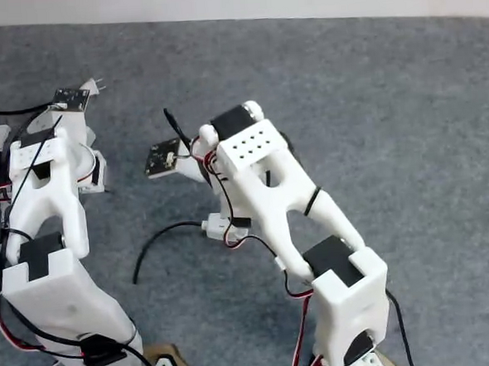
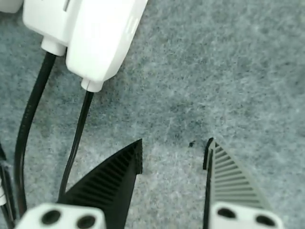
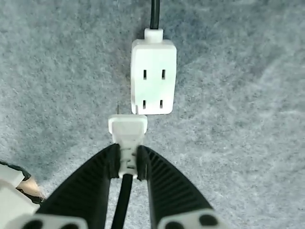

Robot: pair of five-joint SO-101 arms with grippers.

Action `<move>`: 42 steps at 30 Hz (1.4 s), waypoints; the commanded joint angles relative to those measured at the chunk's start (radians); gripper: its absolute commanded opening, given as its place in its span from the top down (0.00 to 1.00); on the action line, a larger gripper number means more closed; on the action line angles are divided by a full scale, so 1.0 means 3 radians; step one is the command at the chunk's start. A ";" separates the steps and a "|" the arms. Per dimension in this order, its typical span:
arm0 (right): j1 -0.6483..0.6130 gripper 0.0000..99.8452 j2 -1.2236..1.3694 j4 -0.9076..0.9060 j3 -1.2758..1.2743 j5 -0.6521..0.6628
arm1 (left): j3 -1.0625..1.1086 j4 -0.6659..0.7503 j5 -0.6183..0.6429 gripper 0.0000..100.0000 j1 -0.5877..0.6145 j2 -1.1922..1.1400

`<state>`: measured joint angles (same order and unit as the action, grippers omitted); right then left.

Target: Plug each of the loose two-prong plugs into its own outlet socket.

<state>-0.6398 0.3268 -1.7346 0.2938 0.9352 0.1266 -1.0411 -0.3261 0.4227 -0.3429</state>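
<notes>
My right gripper (image 3: 127, 157) is shut on the neck of a white two-prong plug (image 3: 127, 129), whose black cable runs back between the fingers. The prongs point at a white outlet block (image 3: 153, 76) with two pairs of slots, lying flat on the grey carpet. The prong tips reach just past the line of the block's near edge, one of them over its corner, offset to one side of the slots. My left gripper (image 2: 174, 148) is open over bare carpet with nothing between its fingers. Beyond it lie two white plug or socket bodies (image 2: 102, 38), each with a black cable (image 2: 28, 119).
Grey carpet (image 1: 389, 99) covers the whole table. In the high view the left arm (image 1: 45, 187) stands at the left and the right arm (image 1: 270, 190) in the middle. A white piece with a black cable (image 1: 161, 242) lies under the right arm.
</notes>
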 commanded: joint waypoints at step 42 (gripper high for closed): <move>-0.0233 0.99 0.0156 0.0284 0.0320 0.0097 | -0.0008 0.0046 -0.0026 0.77 0.0023 0.0013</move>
<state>-0.6690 0.4189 -1.6548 0.3736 0.9889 0.1266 -1.0411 -0.3261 0.4227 -0.3429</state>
